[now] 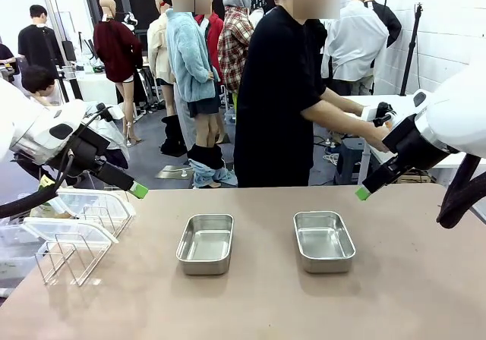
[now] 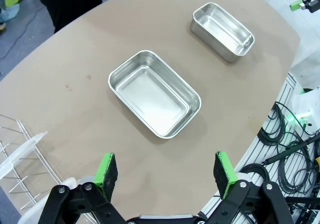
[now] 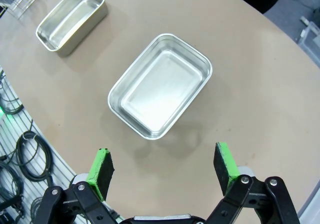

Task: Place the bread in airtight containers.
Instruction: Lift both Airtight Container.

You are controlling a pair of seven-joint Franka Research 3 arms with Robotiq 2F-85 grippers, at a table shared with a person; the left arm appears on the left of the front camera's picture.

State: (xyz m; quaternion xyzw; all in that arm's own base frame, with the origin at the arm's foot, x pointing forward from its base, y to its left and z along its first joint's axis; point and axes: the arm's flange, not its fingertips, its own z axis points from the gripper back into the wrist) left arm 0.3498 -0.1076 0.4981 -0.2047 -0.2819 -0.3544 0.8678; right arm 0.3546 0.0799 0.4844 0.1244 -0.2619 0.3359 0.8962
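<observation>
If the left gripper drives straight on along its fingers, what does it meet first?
Most likely the nearer empty steel tin, centred ahead of the open left gripper. Nothing stands between them, though depth is hard to judge.

Left arm (image 1: 45, 131), right arm (image 1: 463, 105) aloft, jaws wide.

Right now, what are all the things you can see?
left tin: one, shiny silver, empty and lidless, left of mid-table
right tin: one, shiny silver, empty and lidless, right of mid-table
clear lids: two as far as I can tell, white-rimmed, on the rack
wire rack: one, white, table's left edge
table: one, brown
cables: several, black, off the table's near edge
person: one, black top, far side, reaching towards another table
left gripper: one, black with green pads, open and angled towards the left tin
right gripper: one, black with green pads, open and angled towards the right tin
</observation>
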